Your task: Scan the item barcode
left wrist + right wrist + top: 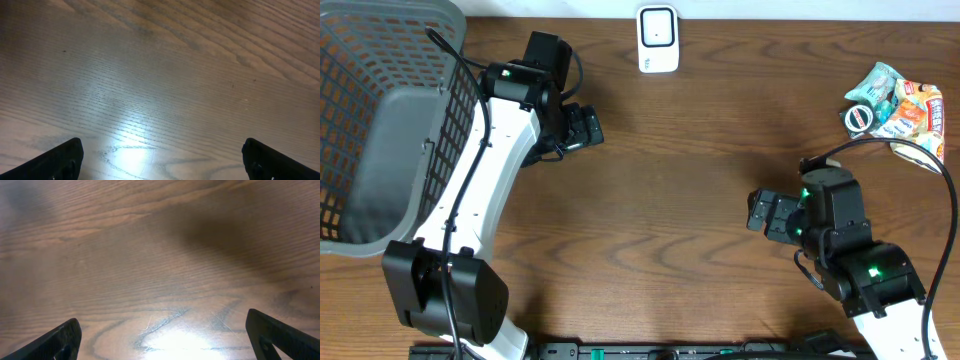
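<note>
white scanner (pixel 658 38): far side, centre | snack packets (pixel 900 105): heaped, far right

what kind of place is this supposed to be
Probably a mock shop checkout: a white barcode scanner at the far edge of the table, a grey basket on the left, snack packets piled on the right.
</note>
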You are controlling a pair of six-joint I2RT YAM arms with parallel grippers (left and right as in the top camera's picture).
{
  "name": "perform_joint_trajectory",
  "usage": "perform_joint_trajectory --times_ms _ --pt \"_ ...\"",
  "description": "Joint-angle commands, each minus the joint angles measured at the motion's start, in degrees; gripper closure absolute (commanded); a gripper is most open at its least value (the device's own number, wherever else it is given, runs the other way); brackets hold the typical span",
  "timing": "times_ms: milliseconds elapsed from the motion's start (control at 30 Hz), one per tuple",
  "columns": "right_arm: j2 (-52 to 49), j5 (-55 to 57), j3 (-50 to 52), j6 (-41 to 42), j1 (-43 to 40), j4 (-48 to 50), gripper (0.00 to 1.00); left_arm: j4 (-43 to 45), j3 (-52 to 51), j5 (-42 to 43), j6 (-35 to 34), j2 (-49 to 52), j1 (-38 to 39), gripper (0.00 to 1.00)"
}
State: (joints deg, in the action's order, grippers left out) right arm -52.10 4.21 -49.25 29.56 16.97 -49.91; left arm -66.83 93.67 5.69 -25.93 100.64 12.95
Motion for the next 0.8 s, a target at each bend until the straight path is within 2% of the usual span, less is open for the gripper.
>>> perform_joint_trajectory --times_ms 0,200,400,533,767 --pt "1.99 2.38 2.45 0.52 0.24 0.22 0.01 -0.15 -0.24 -0.13 -0.7 0.22 -0.11 0.0" --pt "7.82 0.96 11.23 -0.57 -0.98 9.7 0.01 -0.15 -0.24 -0.13 -0.7 0.22 -0.11 0.0" --pt "17.07 -4.74 23.02 -11.65 -1.57 28.68 0.01 -0.15 -0.24 -0.15 -0.7 0.22 -0.11 0.0" --pt "24.74 -4.81 29.97 -15.52 -2.08 38.45 0.01 -0.15 -0.24 -0.15 -0.7 0.22 -0.11 0.0" --pt "35.12 -4.87 37.18 -15.5 -4.9 44.54 0.01 -0.15 -0.24 -0.13 -0.7 0.22 -0.11 0.0"
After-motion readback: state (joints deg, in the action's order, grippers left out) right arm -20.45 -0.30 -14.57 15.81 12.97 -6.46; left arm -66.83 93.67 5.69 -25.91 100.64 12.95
